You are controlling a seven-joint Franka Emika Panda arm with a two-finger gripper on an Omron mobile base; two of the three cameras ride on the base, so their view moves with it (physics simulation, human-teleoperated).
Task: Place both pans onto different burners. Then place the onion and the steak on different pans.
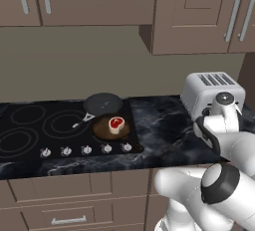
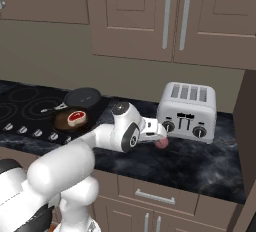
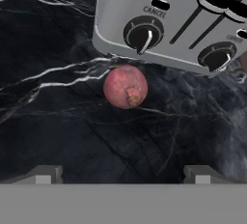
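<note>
Pinkish onion [image 3: 125, 86] | ahead of pincer [image 3: 123, 174], untouched | pincer spread wide

Steak [image 1: 116, 123] on pan [image 1: 110, 127]; onion [image 3: 125, 87] before toaster [image 3: 178, 20].

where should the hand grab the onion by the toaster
Grip the small pinkish-red round onion across its widest middle, coming straight down from above. It is a ball lying free on the dark marbled counter, but the silver toaster stands close behind it, so the open hand should probably set its fingers to either side, not front and back.
</note>
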